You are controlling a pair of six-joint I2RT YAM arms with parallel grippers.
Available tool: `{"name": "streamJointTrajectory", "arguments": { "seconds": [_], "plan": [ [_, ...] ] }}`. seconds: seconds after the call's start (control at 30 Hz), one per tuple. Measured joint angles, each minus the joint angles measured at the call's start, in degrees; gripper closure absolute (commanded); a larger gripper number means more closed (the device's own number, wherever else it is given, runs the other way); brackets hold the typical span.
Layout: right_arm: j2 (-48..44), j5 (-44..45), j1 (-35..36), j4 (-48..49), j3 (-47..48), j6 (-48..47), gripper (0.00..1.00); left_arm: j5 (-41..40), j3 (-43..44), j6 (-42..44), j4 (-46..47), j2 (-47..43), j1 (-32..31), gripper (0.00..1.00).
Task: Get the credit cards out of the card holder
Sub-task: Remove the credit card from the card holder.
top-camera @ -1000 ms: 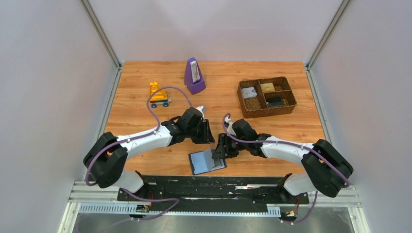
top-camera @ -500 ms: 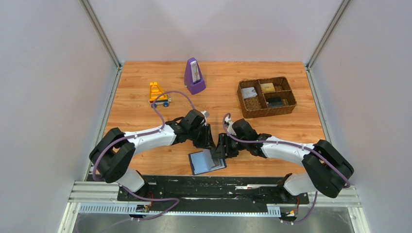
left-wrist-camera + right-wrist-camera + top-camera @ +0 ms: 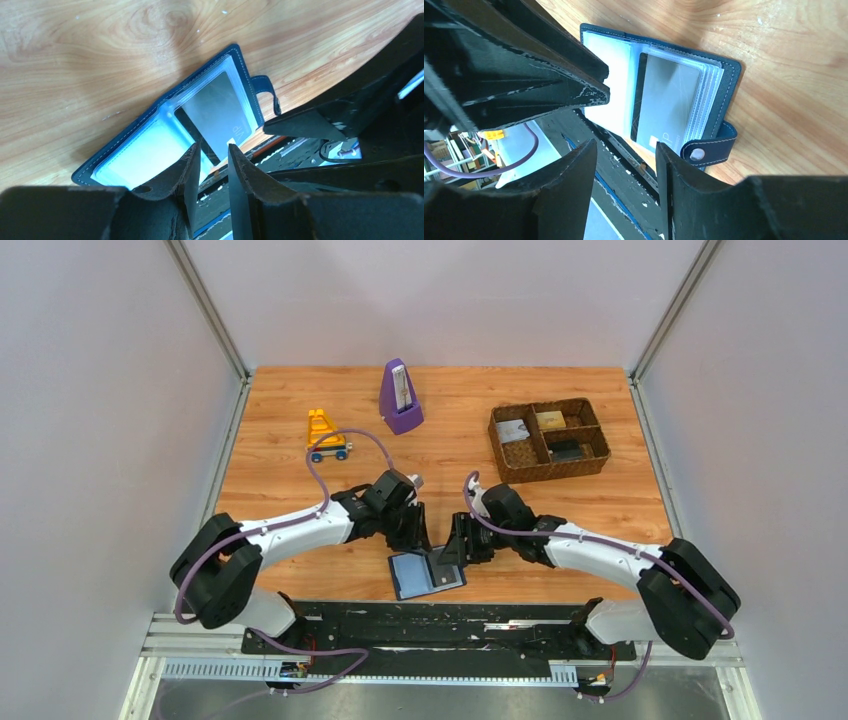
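The left gripper (image 3: 418, 536) has slid in toward the holder (image 3: 426, 574) over the last second and now hangs just over its far edge, facing the right gripper (image 3: 452, 552) beside the holder's right page. Both sets of jaws stand parted and empty, with nothing pinched. The holder lies open and unmoved, a grey card (image 3: 666, 102) still sleeved in its right page — so extraction hasn't begun, and a pinch on that card's edge looks next.
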Motion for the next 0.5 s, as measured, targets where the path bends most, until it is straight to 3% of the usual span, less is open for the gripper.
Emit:
{"name": "streamJointTrajectory", "arguments": {
  "seconds": [0.23, 0.37, 0.5],
  "plan": [
    [-3.08, 1.57, 0.0, -3.5, 2.14, -0.07, 0.63, 0.0, -6.73, -0.81, 2.73, -3.37, 0.0, 0.65],
    [-2.93, 1.79, 0.0, -3.52, 2.95, -0.22, 0.72, 0.0, -12.24, -2.69, 7.69, -5.62, 0.0, 0.65],
    [-0.5, 1.79, 0.0, -3.17, 2.99, -0.17, 0.74, -0.07, -16.79, -4.94, 13.57, -8.0, 0.0, 0.64]
  ]
}}
